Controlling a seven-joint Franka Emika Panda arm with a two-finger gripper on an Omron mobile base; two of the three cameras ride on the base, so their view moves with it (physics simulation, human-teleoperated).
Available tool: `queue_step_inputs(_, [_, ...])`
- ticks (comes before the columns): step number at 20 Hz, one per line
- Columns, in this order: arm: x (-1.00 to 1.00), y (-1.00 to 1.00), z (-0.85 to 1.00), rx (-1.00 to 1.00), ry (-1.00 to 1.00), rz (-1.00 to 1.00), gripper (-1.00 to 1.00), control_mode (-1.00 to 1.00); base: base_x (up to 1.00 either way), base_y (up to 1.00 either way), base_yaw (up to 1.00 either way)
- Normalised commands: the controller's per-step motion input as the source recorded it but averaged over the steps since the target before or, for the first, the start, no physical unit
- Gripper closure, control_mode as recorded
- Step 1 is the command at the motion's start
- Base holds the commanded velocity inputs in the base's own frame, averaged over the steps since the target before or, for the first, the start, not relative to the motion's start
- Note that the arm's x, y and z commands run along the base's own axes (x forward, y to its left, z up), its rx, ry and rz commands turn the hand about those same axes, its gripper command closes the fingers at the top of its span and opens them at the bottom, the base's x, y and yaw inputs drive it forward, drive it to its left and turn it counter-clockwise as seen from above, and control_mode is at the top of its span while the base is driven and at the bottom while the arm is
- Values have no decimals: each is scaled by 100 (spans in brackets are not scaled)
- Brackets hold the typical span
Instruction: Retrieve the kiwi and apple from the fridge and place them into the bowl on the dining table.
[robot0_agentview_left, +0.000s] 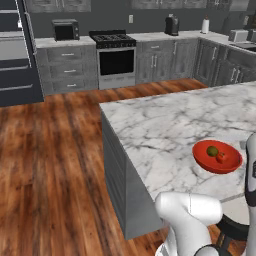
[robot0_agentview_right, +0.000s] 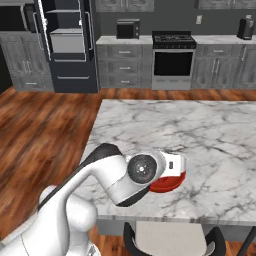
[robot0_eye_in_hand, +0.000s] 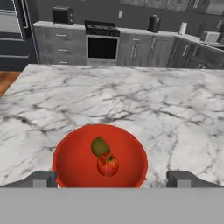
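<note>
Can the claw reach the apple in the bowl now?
Probably yes: the claw is open above the bowl, and the apple lies uncovered beside the kiwi.

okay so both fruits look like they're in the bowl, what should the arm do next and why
Probably just lift the hand straight up and away. The kiwi and the apple both lie inside the red bowl on the dining table, touching each other, and the hand is open and holds nothing, so nothing seems left to carry.
</note>
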Motion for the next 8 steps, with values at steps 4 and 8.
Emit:
queue_step_inputs(4, [-50, 64, 52, -20, -21, 1, -100, -100, 0, 0, 0])
queue_step_inputs(8, [-34, 74, 55, -24, -16, 0, -100, -100, 0, 0, 0])
